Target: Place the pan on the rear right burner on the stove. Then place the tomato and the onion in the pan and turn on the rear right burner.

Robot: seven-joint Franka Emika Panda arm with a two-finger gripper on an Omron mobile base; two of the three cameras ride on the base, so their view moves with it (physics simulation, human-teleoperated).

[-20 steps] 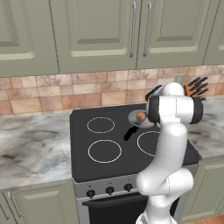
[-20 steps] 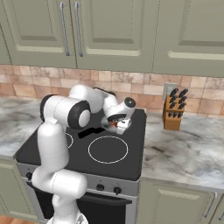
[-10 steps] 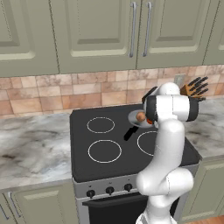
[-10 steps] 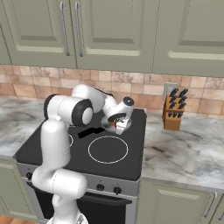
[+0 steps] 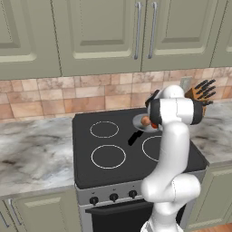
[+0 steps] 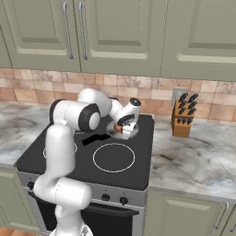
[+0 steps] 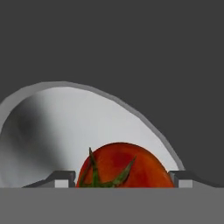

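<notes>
The shiny grey pan (image 5: pixel 140 123) sits at the rear right of the black stove (image 5: pixel 113 170), its black handle (image 5: pixel 133 137) pointing forward-left. It covers the rear right burner. My gripper (image 6: pixel 123 129) hangs low over the pan (image 6: pixel 120 134), shut on the red tomato (image 7: pixel 124 168), which shows between both fingertips (image 7: pixel 60 178) with the pan's pale inside (image 7: pixel 57 127) right behind it. A brownish-tan ball, the onion (image 5: pixel 145 121), lies in the pan beside my hand.
A knife block (image 6: pixel 183 115) stands on the marble counter (image 6: pixel 198 161) right of the stove. Three other white rings mark the glass, the largest at the front right (image 6: pixel 114 157). Black knobs (image 5: pixel 113 197) line the steel front. Cabinets hang overhead.
My hand has tilted slightly more upright over the pan with the tomato in it. The pan and onion have stayed put.
</notes>
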